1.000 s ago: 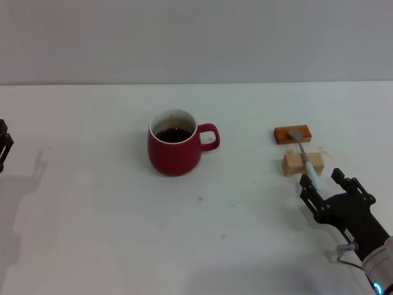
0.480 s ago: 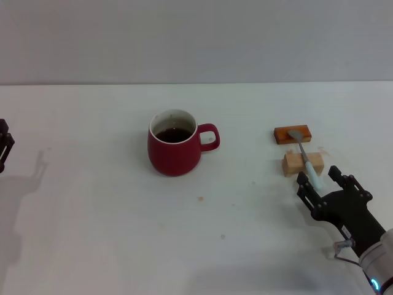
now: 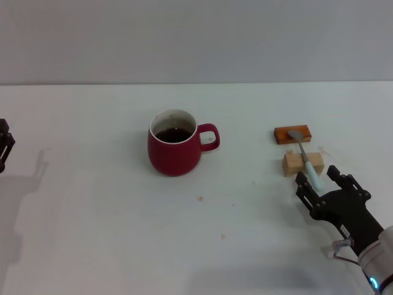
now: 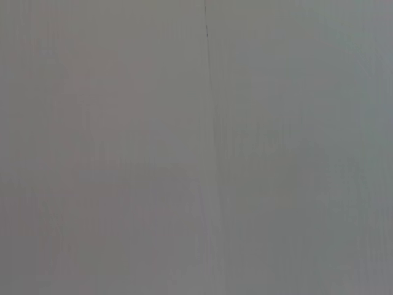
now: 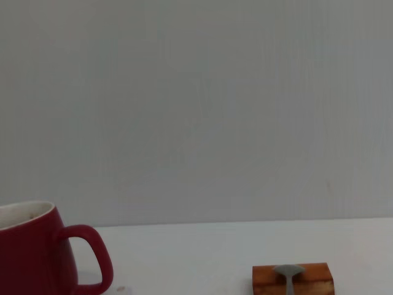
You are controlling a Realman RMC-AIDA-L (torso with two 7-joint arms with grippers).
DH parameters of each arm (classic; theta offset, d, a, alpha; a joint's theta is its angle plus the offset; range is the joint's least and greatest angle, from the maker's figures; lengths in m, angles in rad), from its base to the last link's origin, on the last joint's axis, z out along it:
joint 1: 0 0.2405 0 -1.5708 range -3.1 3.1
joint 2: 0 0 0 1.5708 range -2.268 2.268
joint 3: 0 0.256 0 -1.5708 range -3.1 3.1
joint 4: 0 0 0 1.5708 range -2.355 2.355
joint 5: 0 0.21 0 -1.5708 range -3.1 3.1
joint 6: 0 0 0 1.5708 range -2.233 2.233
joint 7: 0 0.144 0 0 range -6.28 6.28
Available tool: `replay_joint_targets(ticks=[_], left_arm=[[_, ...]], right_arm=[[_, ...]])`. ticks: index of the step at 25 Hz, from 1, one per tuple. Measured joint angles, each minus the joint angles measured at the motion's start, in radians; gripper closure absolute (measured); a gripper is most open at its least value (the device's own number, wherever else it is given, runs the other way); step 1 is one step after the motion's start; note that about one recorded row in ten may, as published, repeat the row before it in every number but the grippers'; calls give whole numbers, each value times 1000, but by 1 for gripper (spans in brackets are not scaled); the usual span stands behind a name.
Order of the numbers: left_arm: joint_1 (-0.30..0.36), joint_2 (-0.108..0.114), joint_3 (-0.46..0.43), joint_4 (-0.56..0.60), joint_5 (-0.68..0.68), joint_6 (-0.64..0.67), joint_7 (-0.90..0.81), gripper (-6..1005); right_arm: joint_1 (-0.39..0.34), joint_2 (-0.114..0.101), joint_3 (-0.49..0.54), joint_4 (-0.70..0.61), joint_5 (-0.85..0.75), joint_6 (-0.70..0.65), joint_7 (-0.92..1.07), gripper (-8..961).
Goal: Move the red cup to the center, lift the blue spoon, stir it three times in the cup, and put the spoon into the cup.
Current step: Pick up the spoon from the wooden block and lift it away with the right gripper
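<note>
Now right gripper [image 3: 318, 184] spread astride spoon [image 3: 306, 160] handle tip, spoon propped on two blocks [image 3: 293, 134] near tabletop's right edge for easy pinch; cup [image 3: 174, 150] mid-table; left gripper [image 3: 3, 146] idle at left edge, fingers cannot tell.

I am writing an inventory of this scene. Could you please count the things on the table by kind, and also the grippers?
Cups: 1, the red cup, with dark liquid inside.
Spoons: 1, the blue spoon, lying across both blocks.
Blocks: 2, the orange-brown block and the pale wooden block.
Grippers: 2, the right gripper, open by the spoon handle, and the left gripper at the table's left edge.
Total: 6.
</note>
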Motion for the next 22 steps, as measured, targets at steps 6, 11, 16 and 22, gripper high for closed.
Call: replay_joint_targets(ticks=[6, 11, 16, 22], left_arm=[[-2, 0, 0, 0, 0, 0, 0, 139], [-2, 0, 0, 0, 0, 0, 0, 139], [-2, 1, 0, 0, 0, 0, 0, 140], [-4, 2, 0, 0, 0, 0, 0, 144]], right_arm=[[11, 0, 0, 0, 0, 23, 3, 310], [15, 0, 0, 0, 0, 34, 10, 319], [20, 0, 0, -1, 0, 37, 12, 327], [20, 0, 0, 0, 0, 37, 13, 325]])
